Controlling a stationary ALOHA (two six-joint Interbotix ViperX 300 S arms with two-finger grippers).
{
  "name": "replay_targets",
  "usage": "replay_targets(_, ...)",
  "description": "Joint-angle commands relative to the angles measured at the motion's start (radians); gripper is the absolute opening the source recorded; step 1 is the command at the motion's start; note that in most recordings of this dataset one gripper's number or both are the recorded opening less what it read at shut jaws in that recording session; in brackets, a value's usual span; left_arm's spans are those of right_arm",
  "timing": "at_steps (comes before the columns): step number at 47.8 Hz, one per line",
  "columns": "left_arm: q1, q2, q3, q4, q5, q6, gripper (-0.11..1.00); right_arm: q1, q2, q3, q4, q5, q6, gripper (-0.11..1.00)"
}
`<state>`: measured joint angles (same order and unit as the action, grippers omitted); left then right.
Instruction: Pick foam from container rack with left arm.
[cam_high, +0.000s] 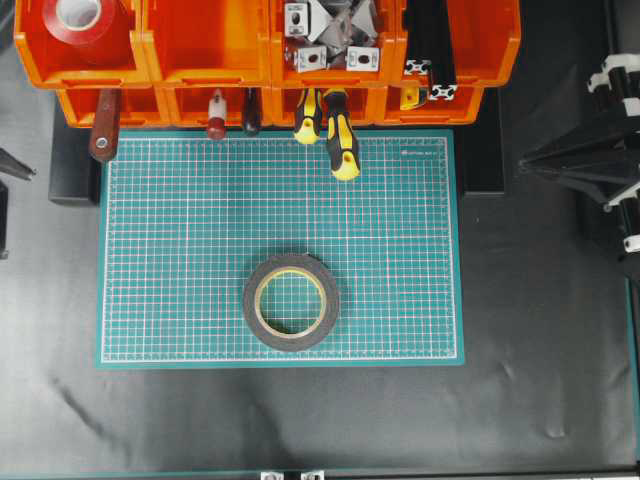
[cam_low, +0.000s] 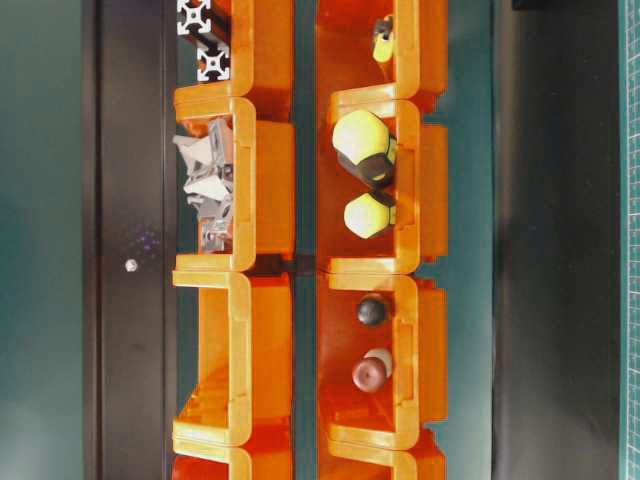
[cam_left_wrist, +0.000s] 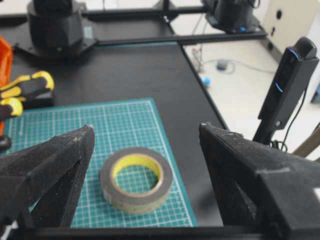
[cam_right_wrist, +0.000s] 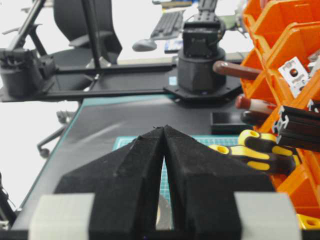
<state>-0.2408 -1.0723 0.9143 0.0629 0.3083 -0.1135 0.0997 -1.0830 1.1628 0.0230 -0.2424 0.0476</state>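
Observation:
The foam (cam_high: 256, 300) is a dark grey ring with a cream-yellow liner. It lies flat on the green cutting mat (cam_high: 180, 220), in front of the orange container rack (cam_high: 200, 60) and outside its bins. In the left wrist view my left gripper (cam_left_wrist: 146, 131) stands open. Its black fingers (cam_left_wrist: 60, 160) are up at the left side of the table, well away from the foam (cam_left_wrist: 135, 202). My right gripper (cam_right_wrist: 164, 129) is shut with nothing held, and it stays at the right side of the table (cam_high: 560, 165).
The rack's upper bins hold a red tape roll (cam_high: 85, 20), metal brackets (cam_high: 330, 40) and black extrusions (cam_high: 430, 50). Yellow-black screwdriver handles (cam_high: 340, 140) and a brown handle (cam_high: 103, 135) stick out of the lower bins over the mat's far edge.

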Motion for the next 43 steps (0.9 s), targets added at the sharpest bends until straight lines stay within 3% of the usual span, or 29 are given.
replay_targets(1,-0.002,-0.005,0.002,0.005,-0.025,-0.002,0.8,0.014,0.006,-0.012,0.003,-0.003,-0.002,-0.01)
replay_targets(43,0.002,-0.046,0.052,0.005,-0.064,-0.003,0.8,0.025,0.002,-0.011,0.003,-0.002,-0.003,-0.01)
